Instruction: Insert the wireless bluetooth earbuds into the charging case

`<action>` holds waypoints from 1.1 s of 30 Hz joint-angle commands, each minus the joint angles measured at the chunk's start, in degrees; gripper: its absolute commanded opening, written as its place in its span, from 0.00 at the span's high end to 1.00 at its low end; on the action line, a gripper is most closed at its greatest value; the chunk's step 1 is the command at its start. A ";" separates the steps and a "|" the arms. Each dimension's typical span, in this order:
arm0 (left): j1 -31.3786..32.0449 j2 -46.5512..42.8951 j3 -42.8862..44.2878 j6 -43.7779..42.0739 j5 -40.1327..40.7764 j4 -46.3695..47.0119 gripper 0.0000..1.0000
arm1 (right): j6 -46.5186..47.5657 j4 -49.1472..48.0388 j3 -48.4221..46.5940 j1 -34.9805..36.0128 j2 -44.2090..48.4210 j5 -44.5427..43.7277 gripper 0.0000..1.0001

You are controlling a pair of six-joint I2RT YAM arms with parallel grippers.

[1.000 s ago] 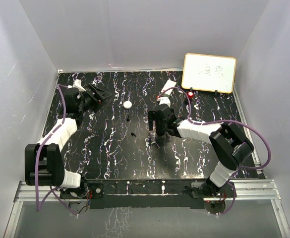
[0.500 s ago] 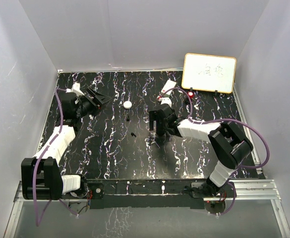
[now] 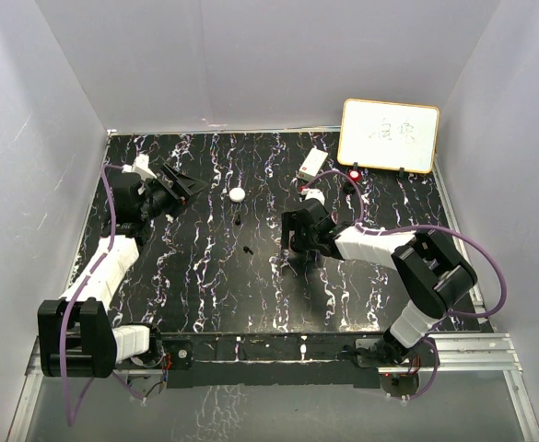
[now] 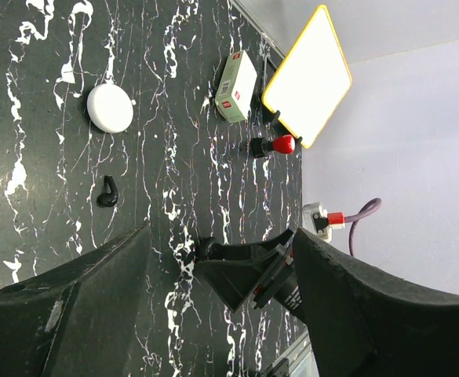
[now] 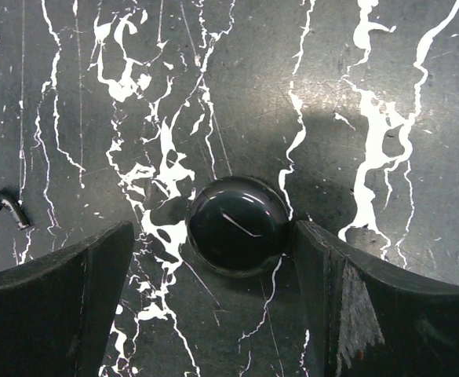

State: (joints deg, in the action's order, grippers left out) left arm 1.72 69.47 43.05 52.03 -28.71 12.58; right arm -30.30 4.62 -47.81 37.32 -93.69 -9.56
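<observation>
Two pincers stand spread and empty: the right gripper (image 3: 291,241) straddles a black puck (image 5: 237,226), the left gripper (image 3: 188,181) hangs far left, black earbuds (image 3: 238,220) lie loose on the table (image 3: 205,295) between them, and the whiteboard (image 3: 389,135) scrawl is unreadable.

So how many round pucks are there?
2. The white puck lies in the open on the table, toward the back, just left of the middle. The black puck sits between the right fingers. More may be hidden.
</observation>
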 commanded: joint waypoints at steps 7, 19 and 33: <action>0.35 -1.93 -0.96 -0.57 -1.39 -0.91 0.29 | 0.49 -3.14 -1.84 -0.09 -0.56 3.44 0.20; 0.82 -3.63 -0.80 -0.56 -1.62 -2.26 0.29 | 3.63 -5.23 -5.68 -0.07 -5.35 6.50 0.21; 2.18 -5.42 -1.10 -0.61 -0.83 -3.65 0.29 | 5.65 -5.56 -9.21 1.13 -8.96 7.96 0.22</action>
State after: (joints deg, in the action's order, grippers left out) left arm 3.20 66.92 42.22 51.44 -28.93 9.96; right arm -25.41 -0.27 -55.72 37.95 -102.02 -1.69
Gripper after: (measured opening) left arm 0.709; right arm 0.784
